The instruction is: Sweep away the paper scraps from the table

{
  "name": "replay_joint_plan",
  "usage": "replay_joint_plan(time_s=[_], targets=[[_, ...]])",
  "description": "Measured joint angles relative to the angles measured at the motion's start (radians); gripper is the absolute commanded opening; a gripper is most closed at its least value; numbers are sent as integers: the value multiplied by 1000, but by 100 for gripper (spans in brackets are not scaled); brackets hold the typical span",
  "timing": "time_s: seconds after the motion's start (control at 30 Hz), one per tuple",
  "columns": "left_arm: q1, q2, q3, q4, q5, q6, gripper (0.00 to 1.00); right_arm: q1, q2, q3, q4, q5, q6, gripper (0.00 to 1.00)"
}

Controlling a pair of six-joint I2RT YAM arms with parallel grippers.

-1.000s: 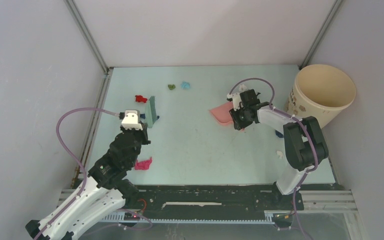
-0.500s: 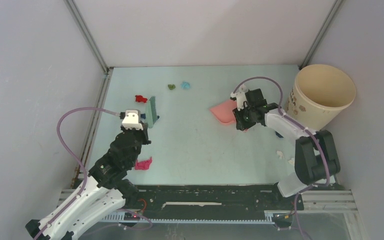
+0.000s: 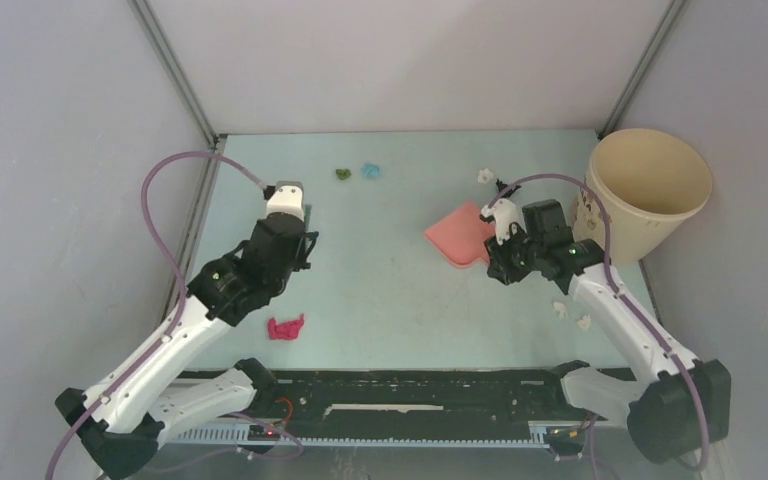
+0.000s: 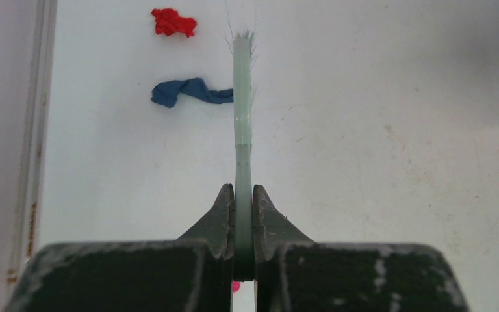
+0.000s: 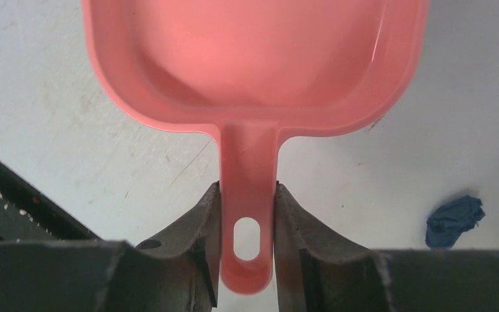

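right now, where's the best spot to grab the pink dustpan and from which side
Probably the dustpan by its narrow handle, approached from its tail end. It is slim enough to pinch; the scoop is too wide. The right tool is shut on it there.

Overhead view from behind, down on the whole table [image 3: 390, 290]; wrist views close, low, across the same table

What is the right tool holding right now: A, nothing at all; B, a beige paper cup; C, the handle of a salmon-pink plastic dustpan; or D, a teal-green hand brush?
C: in the right wrist view, the right tool is shut on the flat handle of the salmon-pink plastic dustpan, with one finger on each side.
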Motion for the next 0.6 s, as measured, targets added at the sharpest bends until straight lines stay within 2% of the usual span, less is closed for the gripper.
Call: replay_joint_plan(time_s=[0.2,0.33,0.6], targets=[[0,110,194,-314,-56,-43,0,-2,-77,-58,-32,-32,-34,0],[0,212,230,-477,-141,-76,0,-2,-79,-66,-34,-39,-44,0],[55,339,240,-620,-231,-94,0,-1,-103,-66,-37,-58,-65,0]])
